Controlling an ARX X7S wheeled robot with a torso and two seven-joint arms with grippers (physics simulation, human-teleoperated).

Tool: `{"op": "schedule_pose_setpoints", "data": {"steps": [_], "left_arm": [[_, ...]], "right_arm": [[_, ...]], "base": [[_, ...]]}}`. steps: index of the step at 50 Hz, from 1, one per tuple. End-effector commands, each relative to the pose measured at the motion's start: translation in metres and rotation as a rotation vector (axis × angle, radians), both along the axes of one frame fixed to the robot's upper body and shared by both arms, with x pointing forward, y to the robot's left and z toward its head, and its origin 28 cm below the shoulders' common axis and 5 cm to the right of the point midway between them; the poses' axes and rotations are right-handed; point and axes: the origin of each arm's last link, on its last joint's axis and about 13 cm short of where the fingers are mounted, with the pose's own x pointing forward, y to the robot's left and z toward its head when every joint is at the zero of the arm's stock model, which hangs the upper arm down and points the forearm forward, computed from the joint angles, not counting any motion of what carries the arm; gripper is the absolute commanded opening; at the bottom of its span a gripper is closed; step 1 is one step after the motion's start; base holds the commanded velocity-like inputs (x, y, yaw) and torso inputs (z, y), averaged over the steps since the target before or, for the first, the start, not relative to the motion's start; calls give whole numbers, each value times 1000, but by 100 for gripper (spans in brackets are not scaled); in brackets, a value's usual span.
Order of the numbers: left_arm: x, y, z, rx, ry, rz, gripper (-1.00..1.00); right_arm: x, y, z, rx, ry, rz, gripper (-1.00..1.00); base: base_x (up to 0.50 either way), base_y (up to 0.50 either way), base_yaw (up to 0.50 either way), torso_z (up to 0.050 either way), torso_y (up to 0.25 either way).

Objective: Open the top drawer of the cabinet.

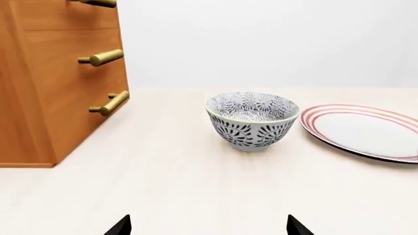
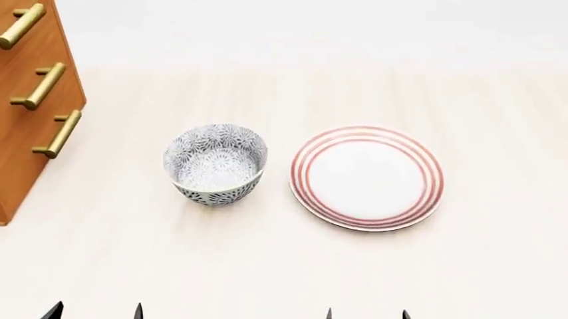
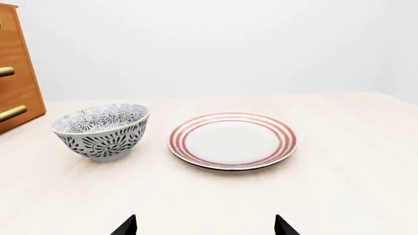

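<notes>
Three brass handles on the cabinet (image 2: 31, 100), stacked up its slanted front at the far left of the head view. Uppermost of them marks the top drawer (image 2: 26, 30), shut flush with the two drawers under it. Stands on the pale tabletop (image 2: 266, 266), well apart from the left gripper (image 2: 96, 312) and off to its outer left, farther forward. Only two dark fingertips (image 2: 55, 311) of that gripper visible at the near edge, spread apart with nothing between them, so released. From the left wrist camera, same picture: tips (image 1: 121, 226) wide apart and empty, cabinet (image 1: 46, 98) ahead and to one side, top drawer's handle (image 1: 98, 3) barely inside the frame.

Next, straight ahead of the left gripper and a little inward: patterned bowl (image 2: 215, 165), upright, blue-grey leaf print outside, nothing visible inside. Sits between cabinet and plate, touching neither.

Further right, ahead of the right gripper (image 2: 366, 314): striped plate (image 2: 366, 178), white with red rings, flat on the table, just beside the bowl with a narrow gap. Right gripper likewise shown only as two tips, parted and holding nothing; right wrist camera confirms, with fingertips (image 3: 127, 226) apart. Top drawer farthest from this gripper, beyond bowl and plate, across to the left; only a sliver of cabinet (image 3: 16, 73) seen from that wrist.
</notes>
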Motion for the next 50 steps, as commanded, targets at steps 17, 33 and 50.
{"op": "schedule_pose_setpoints", "data": {"steps": [17,33,50], "left_arm": [[0,0,-2,4,-4,4,100],[1,0,-3,4,-2,5,100],[0,0,-2,3,-2,5,100]], "right_arm": [[0,0,-1,3,-5,2,100],[0,0,-1,3,-6,3,100],[0,0,-1,4,-14,5,100]], "base": [[500,0,0,0,0],[500,0,0,0,1],[500,0,0,0,0]]}}
